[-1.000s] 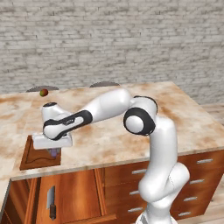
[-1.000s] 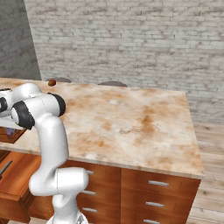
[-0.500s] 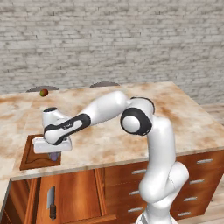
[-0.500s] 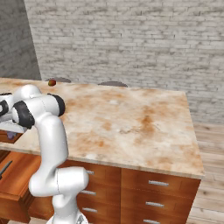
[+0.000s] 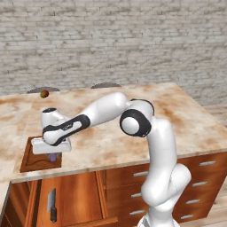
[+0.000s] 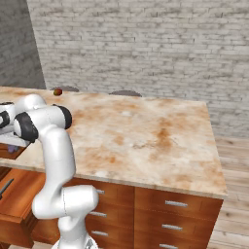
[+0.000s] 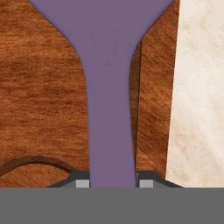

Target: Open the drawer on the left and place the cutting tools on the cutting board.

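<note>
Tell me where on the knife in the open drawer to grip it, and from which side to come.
Grip the knife by its dark handle, the end nearest the drawer front, coming straight down from above. It lies flat on the drawer floor with the grey blade pointing toward the counter, so only the top is free. The gripper is shut on the purple peeler over the cutting board.

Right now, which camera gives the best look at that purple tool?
The hand view: the purple peeler runs large up the picture, clamped between the fingertips, over the cutting board. From the left base view it's a small purple bit under the hand.
</note>
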